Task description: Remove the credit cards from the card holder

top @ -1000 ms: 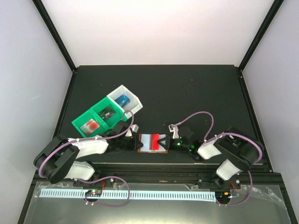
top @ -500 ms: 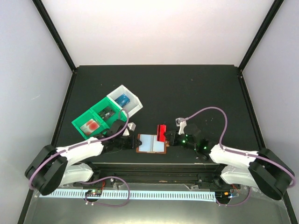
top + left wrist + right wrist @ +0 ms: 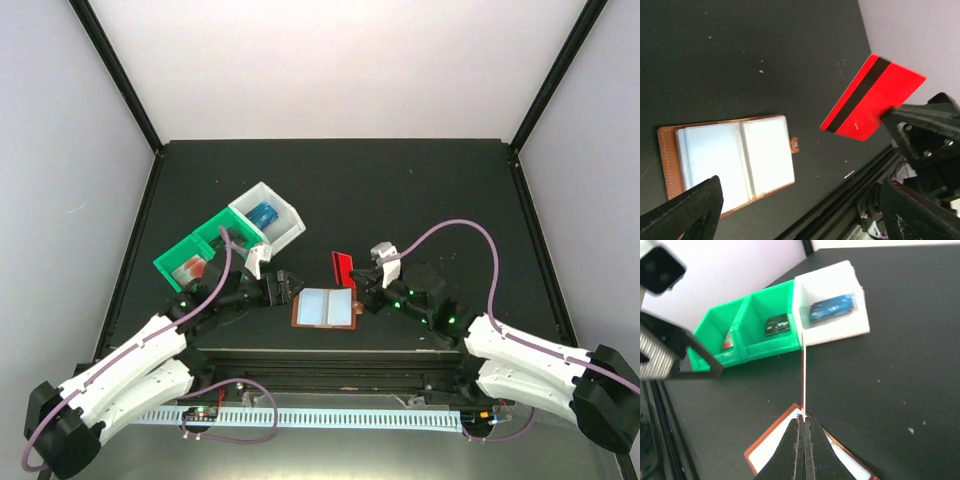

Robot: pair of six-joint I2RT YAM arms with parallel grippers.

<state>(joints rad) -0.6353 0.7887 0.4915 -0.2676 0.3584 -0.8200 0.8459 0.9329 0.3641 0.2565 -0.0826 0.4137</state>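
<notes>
1. Just behind the holder (image 3: 326, 308), the right gripper (image 3: 360, 288) stays clamped on the red card (image 3: 342, 268), now lifted clear.
2. The left gripper (image 3: 285, 288) is off the holder now, jaws apart.
3. Holder pockets look empty.

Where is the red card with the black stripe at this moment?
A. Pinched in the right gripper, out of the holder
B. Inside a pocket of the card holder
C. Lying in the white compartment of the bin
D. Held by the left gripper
A: the red card stands edge-on between the closed fingers of the right gripper, apart from the open card holder, whose clear pockets look empty.
</notes>
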